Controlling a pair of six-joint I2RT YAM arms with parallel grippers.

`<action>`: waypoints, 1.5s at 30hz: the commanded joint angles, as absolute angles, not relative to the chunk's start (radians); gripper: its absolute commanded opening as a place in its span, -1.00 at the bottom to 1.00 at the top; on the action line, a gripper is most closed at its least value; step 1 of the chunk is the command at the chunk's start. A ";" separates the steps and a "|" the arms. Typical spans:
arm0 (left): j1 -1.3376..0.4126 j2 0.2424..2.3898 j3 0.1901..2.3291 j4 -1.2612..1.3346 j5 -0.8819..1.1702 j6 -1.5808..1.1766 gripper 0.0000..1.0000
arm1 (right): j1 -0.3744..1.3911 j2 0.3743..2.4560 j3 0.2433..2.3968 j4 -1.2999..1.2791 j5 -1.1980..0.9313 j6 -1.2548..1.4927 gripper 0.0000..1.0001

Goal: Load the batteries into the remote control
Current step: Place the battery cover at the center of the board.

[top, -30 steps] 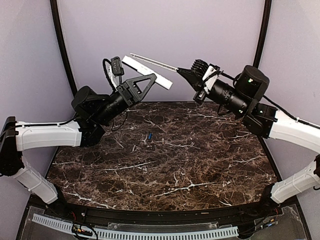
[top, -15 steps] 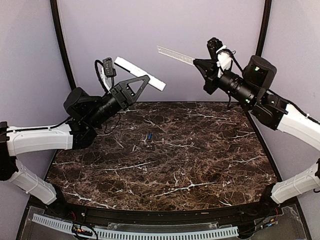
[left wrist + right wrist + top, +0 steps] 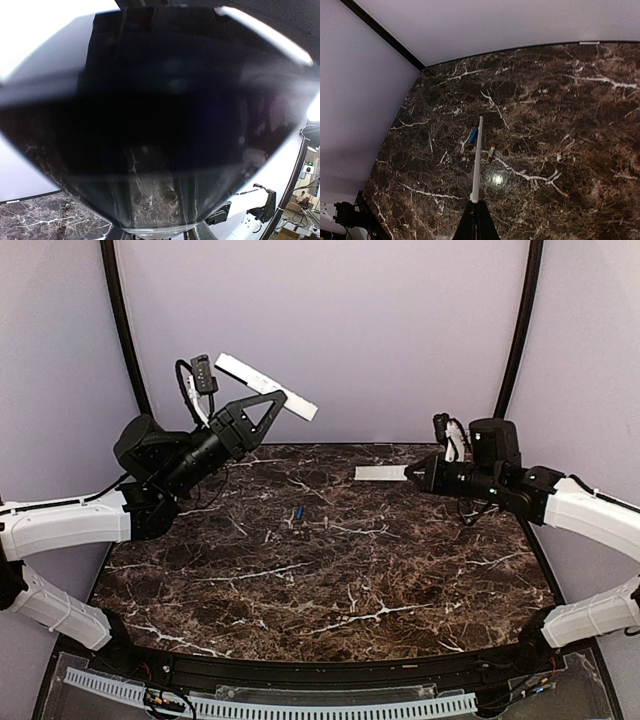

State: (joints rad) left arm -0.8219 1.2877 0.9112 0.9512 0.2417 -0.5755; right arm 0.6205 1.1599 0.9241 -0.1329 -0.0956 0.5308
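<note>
Remote (image 3: pixel 245 372) is pinched in your left gripper (image 3: pixel 272 400), held high, tilted down to its right. Left wrist view is mostly dark and blurred, with clear detail only at its edges. Your right gripper (image 3: pixel 412 474) is clamped tight on a thin white cover (image 3: pixel 378 473), which sticks straight out ahead of its tips, well above the worktop (image 3: pixel 400 570). Blue battery (image 3: pixel 299 512) lies on the worktop just past the cover's far end, well below the left gripper.

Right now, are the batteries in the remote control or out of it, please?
At least one is out: a blue battery lies on the table, the remote control aloft in the left gripper.
</note>
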 commanded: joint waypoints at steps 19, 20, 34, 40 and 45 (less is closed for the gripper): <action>-0.815 1.238 0.888 0.936 0.261 -0.516 -1.00 | 0.487 1.401 0.664 -0.164 -0.446 0.874 -0.97; -0.816 1.240 0.888 0.935 0.268 -0.512 -1.00 | 0.483 1.420 0.675 -0.192 -0.443 0.866 -0.68; -0.830 1.236 0.947 0.777 0.473 -0.337 -1.00 | 0.560 1.267 1.112 -0.436 -0.295 0.357 0.46; -0.858 1.222 0.960 0.715 0.553 -0.225 -1.00 | 0.654 1.139 1.198 -0.127 -0.779 0.149 0.93; -0.870 1.220 0.974 0.667 0.604 -0.195 -1.00 | 0.700 1.171 1.264 -0.058 -0.872 0.098 0.79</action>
